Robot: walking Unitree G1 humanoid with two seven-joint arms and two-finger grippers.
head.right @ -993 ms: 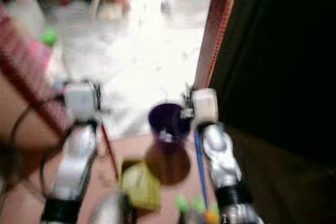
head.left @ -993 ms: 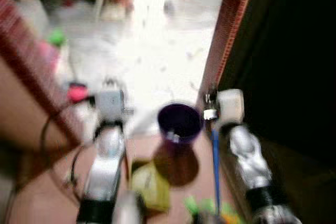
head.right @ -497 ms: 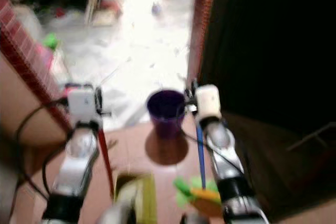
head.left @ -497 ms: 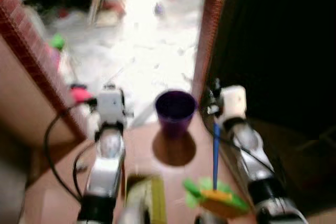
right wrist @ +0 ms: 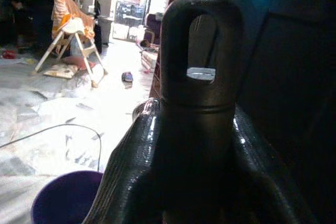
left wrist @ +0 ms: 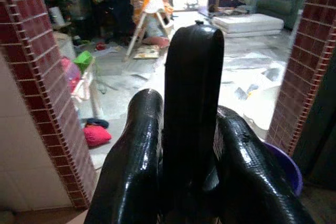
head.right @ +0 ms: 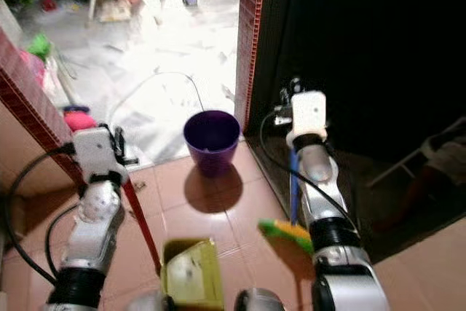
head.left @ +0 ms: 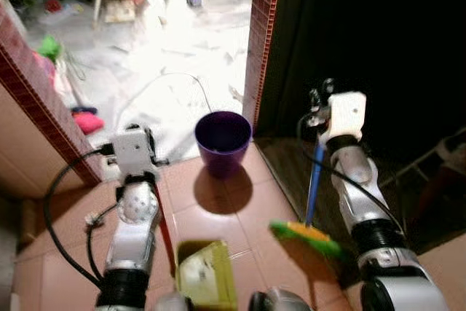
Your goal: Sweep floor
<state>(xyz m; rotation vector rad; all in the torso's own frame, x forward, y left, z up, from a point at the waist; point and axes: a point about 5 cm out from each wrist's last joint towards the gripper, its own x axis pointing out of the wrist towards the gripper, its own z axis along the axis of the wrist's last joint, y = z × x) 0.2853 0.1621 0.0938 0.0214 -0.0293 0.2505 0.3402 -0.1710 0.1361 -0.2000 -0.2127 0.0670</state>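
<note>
Sweeping hasn't really kicked off yet, by the look of it. The robot stands on the reddish tile floor (head.left: 211, 213) at a doorway framed by red brick pillars, with both tools in hand. The right gripper (right wrist: 197, 129) has its fingers (right wrist: 126, 166) closed tight around the top of the broom handle (head.left: 313, 180), the blue stick running down to the green and orange broom head (head.left: 309, 237) near the right side of the floor. The left gripper (left wrist: 184, 166) is clamped the same way on the black end of the dustpan handle (left wrist: 191, 103), and the yellow-green dustpan (head.left: 205, 274) hangs low at the near edge.

A purple bucket (head.left: 223, 140) sits right at the threshold, between the two arms. Beyond it the far white floor (head.left: 182, 63) is bright and littered with scraps, a loose cable and some toys. None of that looks gathered, so pretty much the whole job seems left to do.
</note>
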